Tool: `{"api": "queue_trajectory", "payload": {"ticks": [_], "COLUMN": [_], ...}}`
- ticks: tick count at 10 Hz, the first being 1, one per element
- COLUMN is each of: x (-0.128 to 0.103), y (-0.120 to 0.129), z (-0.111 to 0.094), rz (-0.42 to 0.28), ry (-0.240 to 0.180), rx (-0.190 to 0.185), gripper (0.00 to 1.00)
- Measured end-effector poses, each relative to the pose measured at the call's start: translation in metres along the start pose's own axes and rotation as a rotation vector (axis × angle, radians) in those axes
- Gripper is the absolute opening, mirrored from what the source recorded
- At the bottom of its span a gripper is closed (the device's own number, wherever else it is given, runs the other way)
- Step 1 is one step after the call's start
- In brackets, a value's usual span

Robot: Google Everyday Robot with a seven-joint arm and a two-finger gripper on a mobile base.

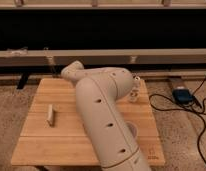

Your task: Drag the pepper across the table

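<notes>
My big white arm point(103, 115) stretches from the near edge over the middle of the light wooden table point(38, 142) and bends left at the elbow. Its wrist end point(71, 71) points toward the table's back left. The gripper sits beyond that wrist, covered by the arm. The pepper is hidden from view.
A pale stick-shaped block point(50, 114) lies on the table's left side. A small clear shaker point(136, 91) stands at the back right, close to the elbow. On the floor to the right are a dark box point(181, 95) and black cables point(168, 107). A low rail point(146, 55) runs behind the table.
</notes>
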Motion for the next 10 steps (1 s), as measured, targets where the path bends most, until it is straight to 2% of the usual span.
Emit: {"api": "queue_trajectory", "payload": {"ticks": [1, 2, 7, 10], "x": [0.001, 0.000, -0.005, -0.020], "y": [0.000, 0.000, 0.002, 0.015], "z": [-0.001, -0.004, -0.013, -0.025], "rz": [0.000, -0.001, 0.001, -0.022], "ry": [-0.002, -0.009, -0.043, -0.067], "rx": [0.001, 0.002, 0.008, 0.012], "gripper": [0.02, 0.00, 0.00, 0.00]}}
